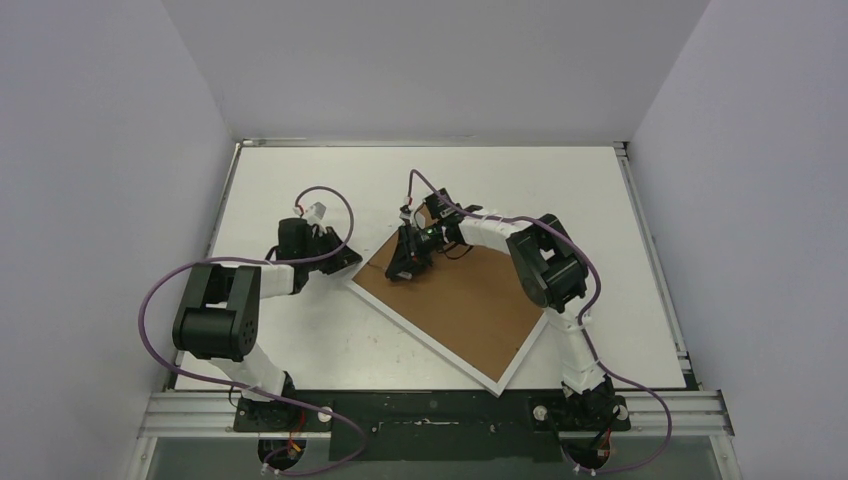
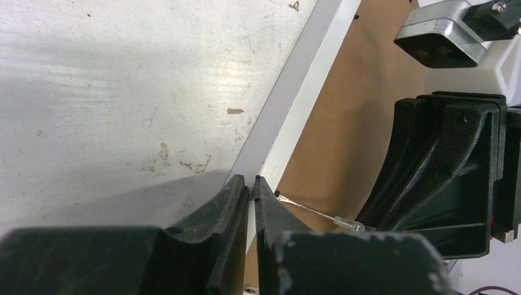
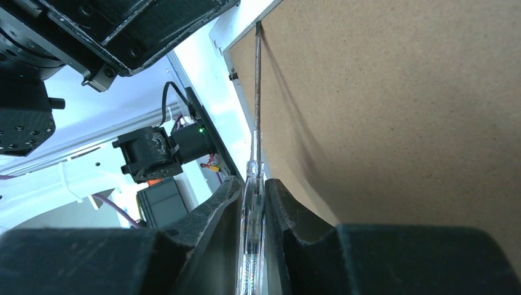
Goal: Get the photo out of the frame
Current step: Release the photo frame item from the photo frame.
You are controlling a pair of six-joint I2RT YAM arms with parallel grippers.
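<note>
The frame lies face down on the white table, turned diagonally, with its brown backing board facing up. The photo is hidden under the board. My right gripper is shut on a clear-handled screwdriver. The screwdriver's thin shaft runs along the board to the inner edge of the white border. My left gripper is shut and empty, its tips at the frame's white border near the left corner, right beside the screwdriver tip.
Grey walls enclose the table on three sides. A metal rail with both arm bases runs along the near edge. A small brown chip lies on the table left of the frame. The two grippers are close together over the frame's left corner.
</note>
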